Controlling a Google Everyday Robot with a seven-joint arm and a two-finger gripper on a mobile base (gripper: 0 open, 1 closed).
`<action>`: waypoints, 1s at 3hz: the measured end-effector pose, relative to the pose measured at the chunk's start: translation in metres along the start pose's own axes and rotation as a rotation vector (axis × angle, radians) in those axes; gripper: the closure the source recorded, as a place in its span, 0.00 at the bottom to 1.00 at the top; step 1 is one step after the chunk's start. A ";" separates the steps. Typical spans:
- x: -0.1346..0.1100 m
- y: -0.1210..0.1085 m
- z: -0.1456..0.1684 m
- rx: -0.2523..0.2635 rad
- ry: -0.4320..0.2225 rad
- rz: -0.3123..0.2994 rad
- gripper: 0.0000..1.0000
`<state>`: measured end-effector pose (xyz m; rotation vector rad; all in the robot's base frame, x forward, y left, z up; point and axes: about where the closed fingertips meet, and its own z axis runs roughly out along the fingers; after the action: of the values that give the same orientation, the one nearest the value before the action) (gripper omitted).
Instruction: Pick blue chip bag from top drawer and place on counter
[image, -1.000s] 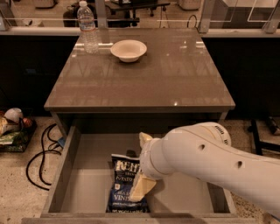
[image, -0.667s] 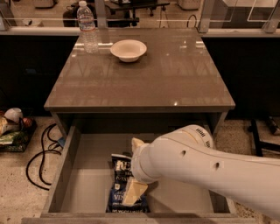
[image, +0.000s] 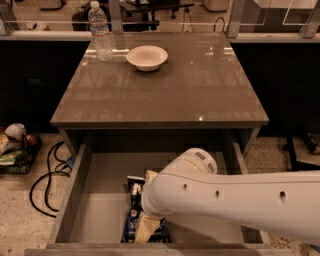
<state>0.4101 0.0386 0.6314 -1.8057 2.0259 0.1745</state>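
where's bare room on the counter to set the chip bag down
The counter is bare across its front, middle and right side. Only the back left is crowded, by the water bottle and bowl. The claw is down in the top drawer, at the blue chip bag.

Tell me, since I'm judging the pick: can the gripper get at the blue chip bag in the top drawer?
Probably yes: the top drawer stands open, the gripper hangs open right over the blue chip bag, and nothing else covers the bag.
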 end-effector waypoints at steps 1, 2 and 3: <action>0.009 -0.008 0.013 -0.028 0.040 0.015 0.00; 0.015 -0.016 0.026 -0.054 0.056 0.029 0.18; 0.014 -0.016 0.025 -0.051 0.056 0.027 0.49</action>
<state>0.4300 0.0320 0.6063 -1.8339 2.1032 0.1879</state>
